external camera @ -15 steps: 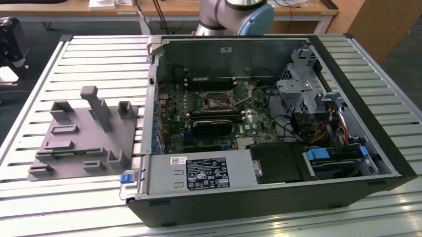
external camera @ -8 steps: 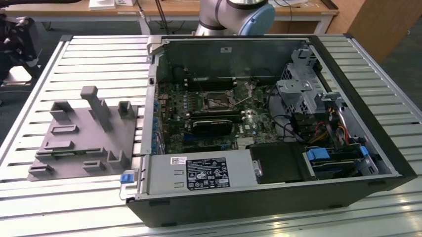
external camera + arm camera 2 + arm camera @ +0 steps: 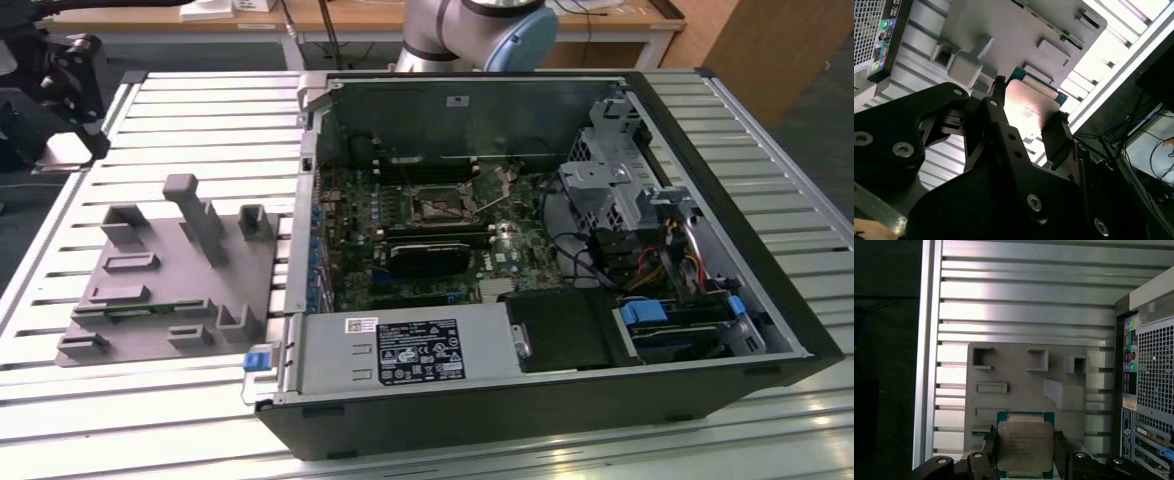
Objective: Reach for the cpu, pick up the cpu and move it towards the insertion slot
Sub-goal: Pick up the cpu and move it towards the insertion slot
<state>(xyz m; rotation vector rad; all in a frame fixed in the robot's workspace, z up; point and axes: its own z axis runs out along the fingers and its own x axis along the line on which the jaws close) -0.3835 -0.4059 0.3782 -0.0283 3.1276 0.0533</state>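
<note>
Between the two dark fingers [image 3: 989, 446], in both wrist views, sits the cpu [image 3: 1025, 449]. One finger presses on each of two opposite edges, so they are closed onto it, no wider than the chip itself. The cpu looms large against the grey fixture block [image 3: 1019, 385] beneath it. That suggests it is lifted clear of the block rather than lying in a recess, and a gap shows plainly in the exterior view. Reaching and picking up therefore look done. The carry looks barely begun: the wrist views look down on the fixture block and the slatted worktop [image 3: 1024, 300] beside the open computer case [image 3: 561, 400], not into it. The insertion slot [image 3: 438, 207] lies on the motherboard [image 3: 521, 262] at the centre of the exterior view. It is to the right of the fixture block in that frame, well apart from it, and looks unoccupied.
</note>
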